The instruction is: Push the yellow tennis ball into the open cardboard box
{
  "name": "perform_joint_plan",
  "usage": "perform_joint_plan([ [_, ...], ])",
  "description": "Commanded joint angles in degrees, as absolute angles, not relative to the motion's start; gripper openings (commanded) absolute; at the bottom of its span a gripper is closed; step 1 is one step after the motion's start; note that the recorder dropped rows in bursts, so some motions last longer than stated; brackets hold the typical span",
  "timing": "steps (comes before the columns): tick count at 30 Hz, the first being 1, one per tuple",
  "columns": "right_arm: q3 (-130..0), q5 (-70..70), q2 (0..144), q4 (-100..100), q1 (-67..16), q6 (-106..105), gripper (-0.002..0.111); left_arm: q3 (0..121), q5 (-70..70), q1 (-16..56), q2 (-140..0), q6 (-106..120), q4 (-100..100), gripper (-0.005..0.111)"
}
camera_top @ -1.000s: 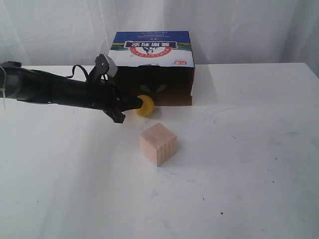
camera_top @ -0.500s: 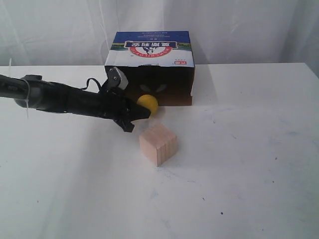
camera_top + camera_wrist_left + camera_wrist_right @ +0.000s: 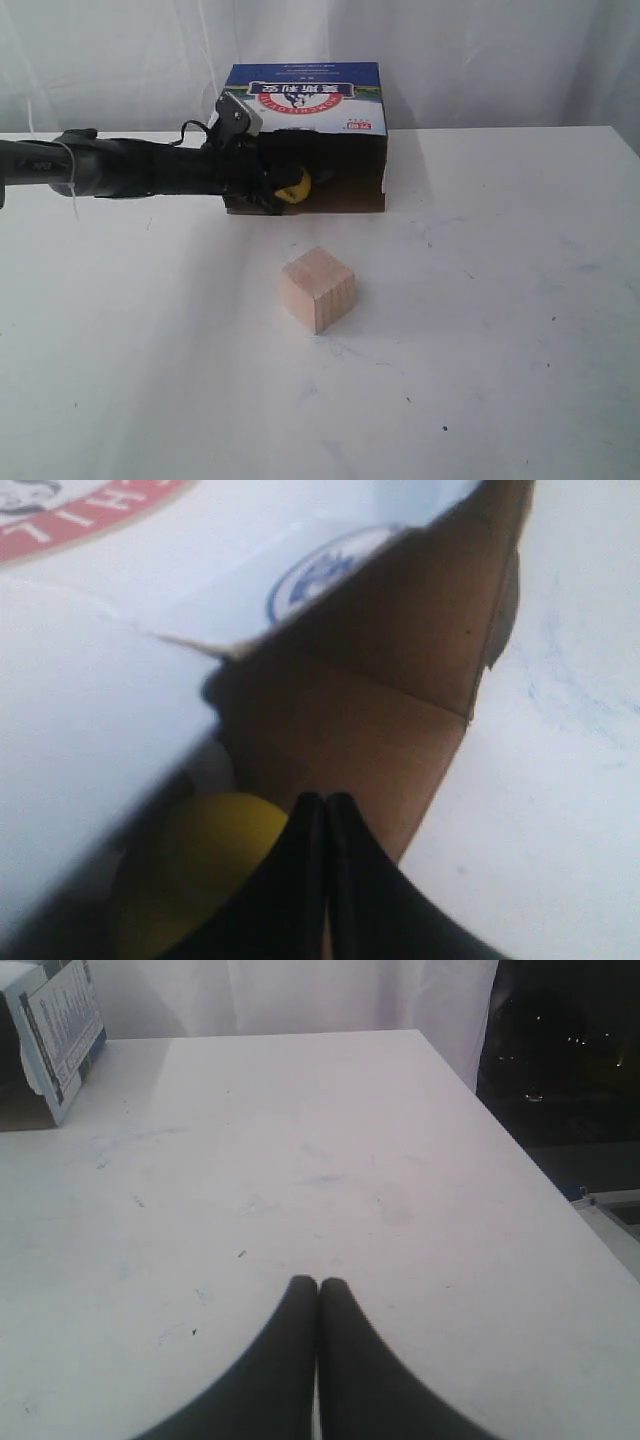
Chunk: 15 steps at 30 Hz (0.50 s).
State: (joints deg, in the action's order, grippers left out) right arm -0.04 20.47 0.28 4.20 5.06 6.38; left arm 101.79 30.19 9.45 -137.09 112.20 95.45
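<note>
Matte black left arm (image 3: 130, 172) has grey wrist housing (image 3: 236, 108), tapered black claw (image 3: 326, 800).

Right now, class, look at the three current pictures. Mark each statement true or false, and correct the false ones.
1. The ball sits in the dark mouth of the box. True.
2. The cube touches the box. False: it stands apart from the box, with bare table between them.
3. The left pincer is shut, its tip beside the ball. True.
4. The right pincer holds the ball. False: it is shut on nothing, over bare table.
5. In the exterior view, the left arm reaches in from the left towards the box. True.
</note>
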Motion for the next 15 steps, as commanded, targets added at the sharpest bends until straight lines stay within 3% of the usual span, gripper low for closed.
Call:
perform_joint_plan([
  [1, 0.0, 20.1, 0.0, 4.4, 5.5, 6.3, 0.000, 103.3, 36.4, 8.7, -134.5, 116.5, 99.9, 0.000],
  [15, 0.0, 20.1, 0.0, 4.4, 5.5, 6.3, 0.000, 83.9, 35.5, 8.7, -126.1, 119.9, 97.9, 0.000],
])
